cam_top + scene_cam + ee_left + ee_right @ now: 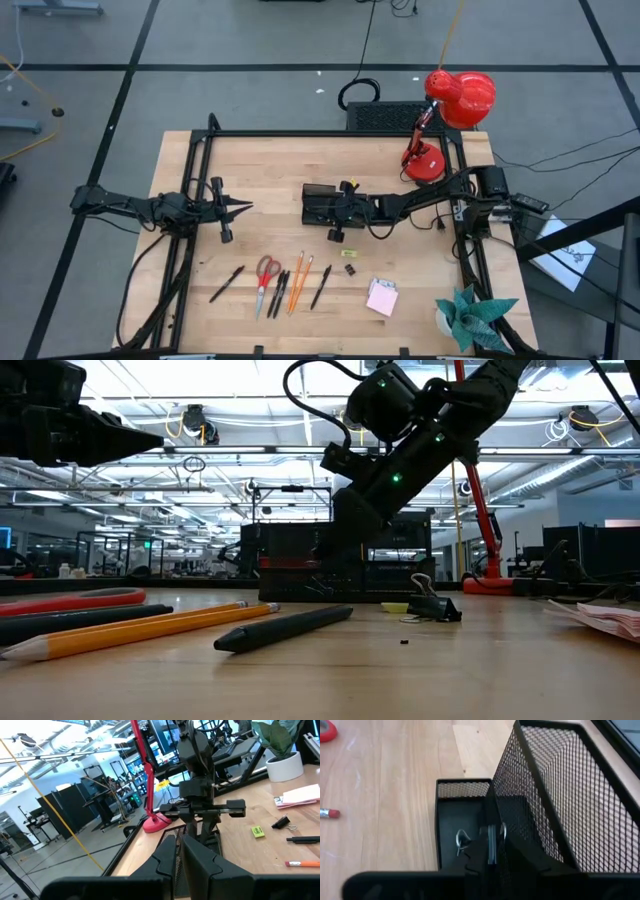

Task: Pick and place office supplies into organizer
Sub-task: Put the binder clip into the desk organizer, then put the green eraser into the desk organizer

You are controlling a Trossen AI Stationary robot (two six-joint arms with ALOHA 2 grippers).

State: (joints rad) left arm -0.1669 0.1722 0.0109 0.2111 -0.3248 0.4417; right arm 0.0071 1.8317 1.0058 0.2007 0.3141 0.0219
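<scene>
The black mesh organizer point(318, 205) stands mid-table, its taller section point(560, 805) beside a low compartment point(455, 820). My right gripper point(328, 208) reaches into that low compartment from the right, shut on a tiny black clip point(491, 845). My left gripper point(240, 208) hovers shut at the table's left, touching nothing. Near the front edge lie a black pen point(226, 284), red-handled scissors point(266, 275), orange pencils point(297, 280), another pen point(320, 287), a second clip point(350, 269), the yellow piece point(349, 253) and the pink sticky-note pad point(382, 297). My right gripper pinches the black body of the clip point(491, 847) between its two fingers, slanting down from the table's right side. The silver wire handles point(462, 840) stick out to either side of the fingers. The clip sits low in the small compartment; whether it rests on the floor is hidden.
A red desk lamp point(440, 130) and a black ribbed box point(385, 115) stand at the far right. A teal paper plant point(470, 315) sits at the near right corner. A black frame point(200, 135) borders the table. Bare wood lies between my left gripper and the organizer.
</scene>
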